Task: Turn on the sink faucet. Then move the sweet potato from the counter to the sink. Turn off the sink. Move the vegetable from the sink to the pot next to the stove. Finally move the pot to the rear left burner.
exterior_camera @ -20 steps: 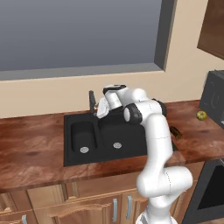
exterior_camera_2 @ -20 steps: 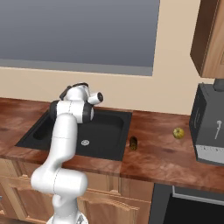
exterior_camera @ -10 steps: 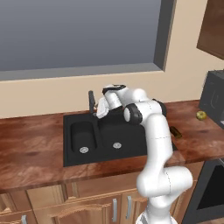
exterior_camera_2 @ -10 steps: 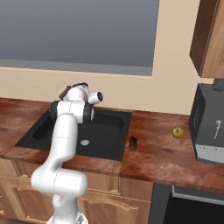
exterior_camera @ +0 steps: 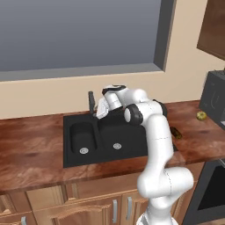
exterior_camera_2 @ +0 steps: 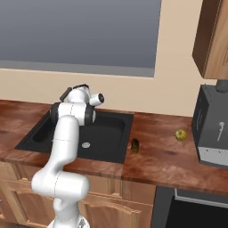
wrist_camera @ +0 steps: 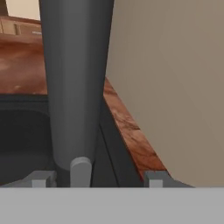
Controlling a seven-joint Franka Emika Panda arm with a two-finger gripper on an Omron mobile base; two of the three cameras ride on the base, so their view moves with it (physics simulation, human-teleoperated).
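The faucet [exterior_camera: 91,102] stands upright at the back rim of the sink [exterior_camera: 83,134], between its two basins, and no water shows. The hand [exterior_camera: 100,110] is right beside it on the right. In the hand view the grey faucet column [wrist_camera: 75,78] rises close in front, between the two fingertips [wrist_camera: 156,178], which stand apart on either side of it; whether they press on it I cannot tell. The sweet potato [exterior_camera_2: 135,144] lies on the wooden bench [exterior_camera_2: 169,156] just off the sink's right edge, well apart from the hand. Farther right on the bench sits a small yellow-green fruit [exterior_camera_2: 180,134], near a dark appliance [exterior_camera_2: 211,125] at the right edge.
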